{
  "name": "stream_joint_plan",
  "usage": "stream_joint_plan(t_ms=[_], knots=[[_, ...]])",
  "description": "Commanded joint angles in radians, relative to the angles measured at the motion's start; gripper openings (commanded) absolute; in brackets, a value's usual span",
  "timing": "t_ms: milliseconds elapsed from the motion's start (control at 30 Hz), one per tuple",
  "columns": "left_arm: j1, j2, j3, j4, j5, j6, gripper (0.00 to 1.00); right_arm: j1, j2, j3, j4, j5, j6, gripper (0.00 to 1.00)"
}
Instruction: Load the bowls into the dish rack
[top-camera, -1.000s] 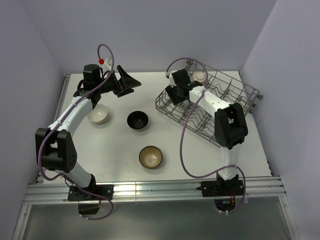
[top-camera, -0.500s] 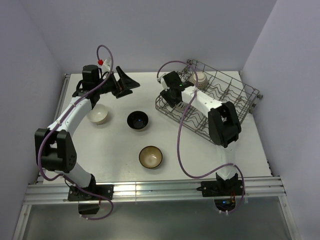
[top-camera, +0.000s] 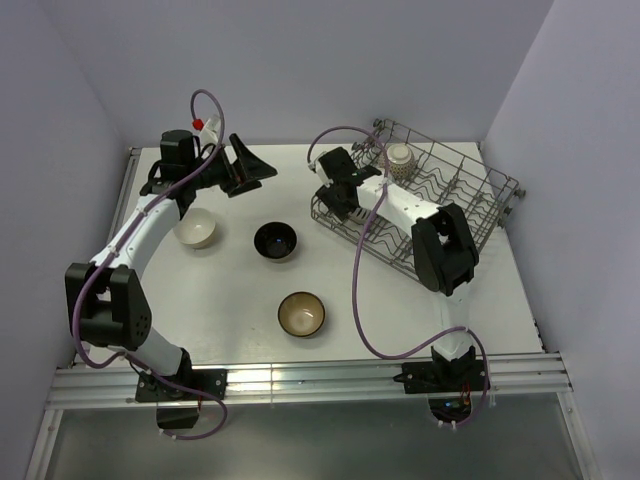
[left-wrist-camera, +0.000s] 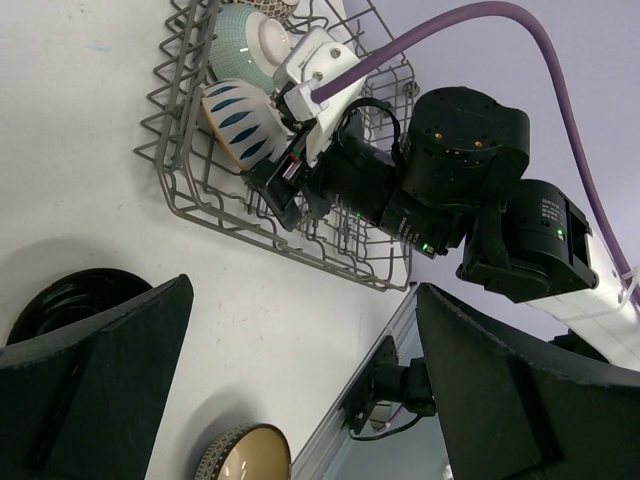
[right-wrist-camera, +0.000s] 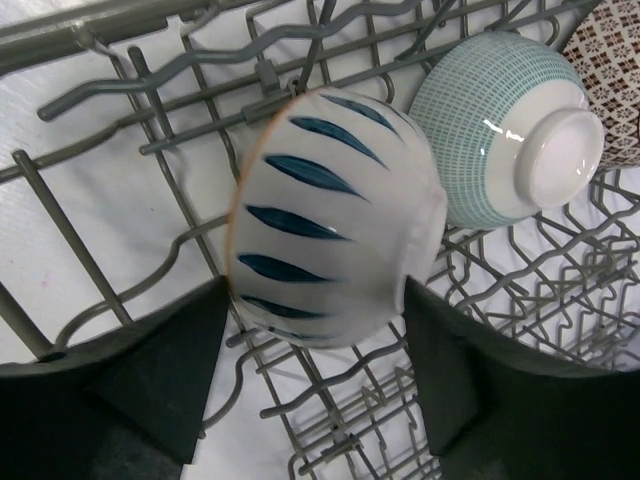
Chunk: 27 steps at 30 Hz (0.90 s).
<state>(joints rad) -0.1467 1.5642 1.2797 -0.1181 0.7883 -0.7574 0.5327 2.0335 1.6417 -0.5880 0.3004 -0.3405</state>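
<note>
Item: cream ceramic bowl with blue leaf pattern (right-wrist-camera: 330, 215). Location: on edge among the tines in a corner of the grey wire dish rack (right-wrist-camera: 120, 130).

Handling: rigid, glazed, slippery (chips against wire); take by the rim wall.

My right claw (right-wrist-camera: 312, 292): spread to bowl width; whether pressing or clear, I cannot tell.

Overhead and left wrist views show the glossy black bowl (top-camera: 275, 240), outside the rack.

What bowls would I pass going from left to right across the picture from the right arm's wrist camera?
Cream bowl with blue leaf marks → pale teal bowl → red-white lattice bowl, cut off by the right edge. All three sit in the dish rack.
</note>
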Motion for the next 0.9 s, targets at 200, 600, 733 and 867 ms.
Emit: stream_joint_plan(t_ms=[200,600,733,867], knots=[[0.018,-0.081,-0.003,-0.028,-0.003,0.075,0.99,0.009,-0.012,-0.002,-0.038,0.023,0.004,0.88],[0.03,-0.159,0.044,-0.254,-0.113,0.386,1.0,0.006,-0.174,0.007,-0.041,-0.087,0.037,0.97],[0.03,-0.191,0.055,-0.423,-0.182,0.642,0.99,-0.013,-0.278,0.013,-0.053,-0.187,0.073,1.0],[0.03,-0.219,0.023,-0.495,-0.248,0.788,0.99,-0.054,-0.421,0.003,-0.079,-0.319,0.139,1.0]])
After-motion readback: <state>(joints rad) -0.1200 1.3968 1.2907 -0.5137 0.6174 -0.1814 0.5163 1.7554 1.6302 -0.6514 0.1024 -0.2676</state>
